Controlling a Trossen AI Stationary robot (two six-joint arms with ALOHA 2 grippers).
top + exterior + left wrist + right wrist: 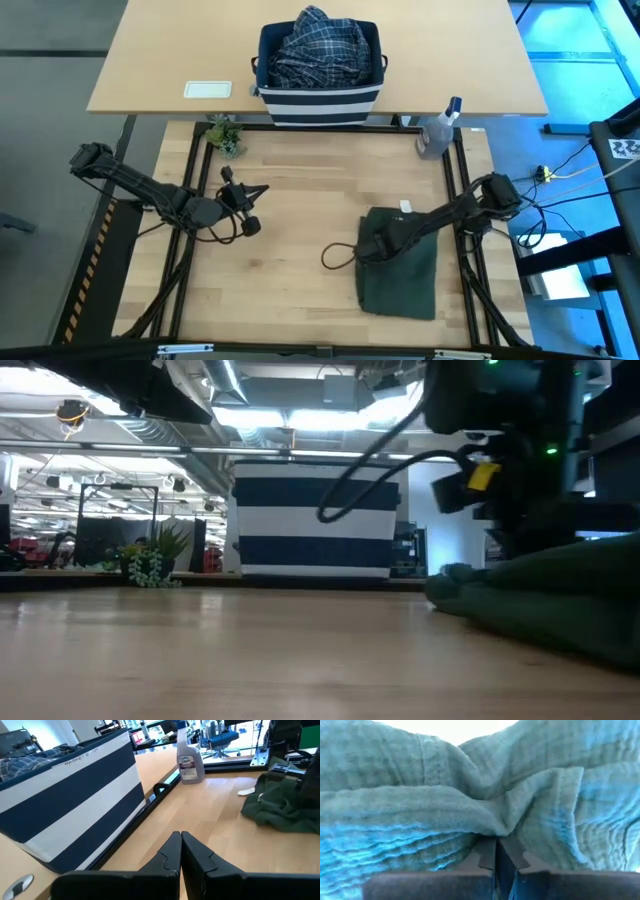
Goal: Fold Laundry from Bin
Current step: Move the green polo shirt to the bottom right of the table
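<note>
Currently the right pincer reaches low from the table's right edge, its arm stretched nearly flat, fingers clamped on a fold of the dark olive-green garment, which lies near the table's front right corner. The left pincer, closed on nothing, hovers near the left edge. The bin stands beyond the far edge, holding the plaid shirt.

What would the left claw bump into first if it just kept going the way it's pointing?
Hard to say. The left claw is shut and aims over bare table. Depth is unclear, so what it would come to first can't be told.
</note>
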